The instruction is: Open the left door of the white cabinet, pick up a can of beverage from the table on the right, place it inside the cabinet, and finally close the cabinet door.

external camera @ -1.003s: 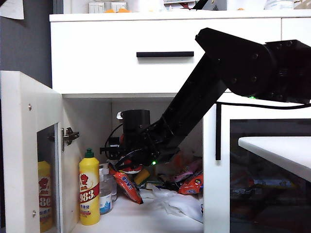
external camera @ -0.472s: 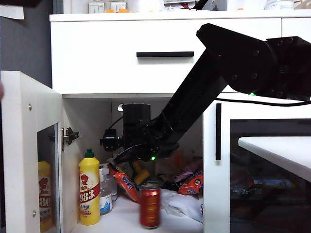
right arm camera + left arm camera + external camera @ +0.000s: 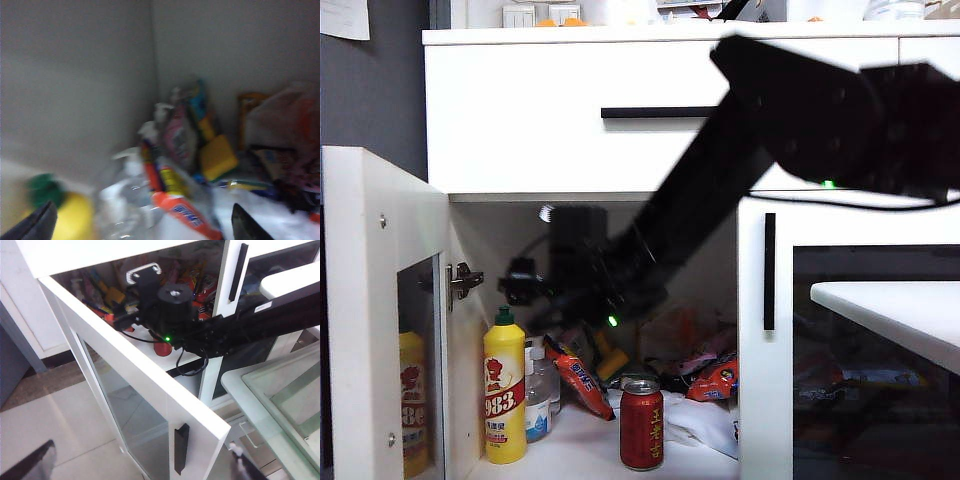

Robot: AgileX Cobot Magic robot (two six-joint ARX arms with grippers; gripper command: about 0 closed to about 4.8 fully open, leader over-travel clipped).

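The white cabinet [image 3: 520, 130] has its left door [image 3: 360, 300] swung wide open. The red can of beverage [image 3: 642, 425] stands upright on the cabinet floor near the front edge, free of any gripper. My right arm [image 3: 720, 170] reaches into the opening, blurred, with its hand above and left of the can. The right gripper [image 3: 142, 230] is open and holds nothing; the can is out of its wrist view. My left gripper [image 3: 140, 472] hangs open above the door's [image 3: 150, 390] outer edge and black handle [image 3: 181, 448]. The can [image 3: 162, 347] shows under the right arm.
Inside stand a yellow bottle [image 3: 504, 390] with green cap, a clear pump bottle [image 3: 537, 395], and snack packets [image 3: 710, 380] at the back. The shut right door [image 3: 860, 350] and the white table [image 3: 890, 305] corner lie to the right. A drawer [image 3: 658, 112] sits above.
The right gripper opened and let go of the can, which dropped and now stands on the cabinet floor. The right hand rose and shifted left. The left gripper kept still.
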